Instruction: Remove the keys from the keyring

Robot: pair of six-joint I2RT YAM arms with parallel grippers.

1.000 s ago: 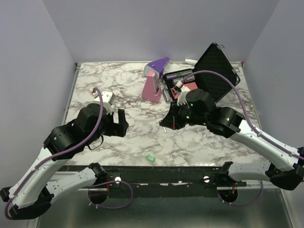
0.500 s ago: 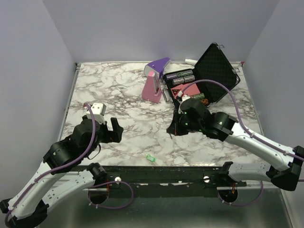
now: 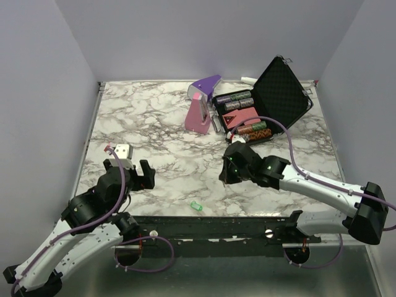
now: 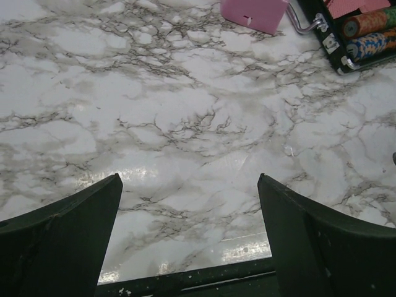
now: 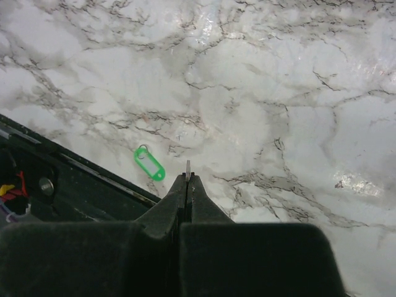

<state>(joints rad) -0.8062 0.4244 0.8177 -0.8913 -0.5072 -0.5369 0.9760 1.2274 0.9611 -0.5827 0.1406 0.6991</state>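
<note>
While left gripper (image 4: 189, 179) gapes wide, right gripper (image 5: 187, 179) pinched shut on thin silvery sliver (image 5: 188, 166); green key (image 5: 149, 164) label unreadable.

I see a marble table (image 3: 148, 117) carrying a purple-and-pink wedge (image 3: 200, 113) at the back. Just right of it, an open black case (image 3: 283, 83) holds coloured rolls (image 3: 237, 99).

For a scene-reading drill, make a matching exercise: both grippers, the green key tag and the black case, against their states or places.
Things:
1. left gripper
2. right gripper
3. green key tag
4. black case

States or places:
A. lid raised, at the table's far right
B. jaws wide apart
C. lying flat near the table's near edge
D. jaws closed together

Pairs: 1-B, 2-D, 3-C, 4-A.
</note>
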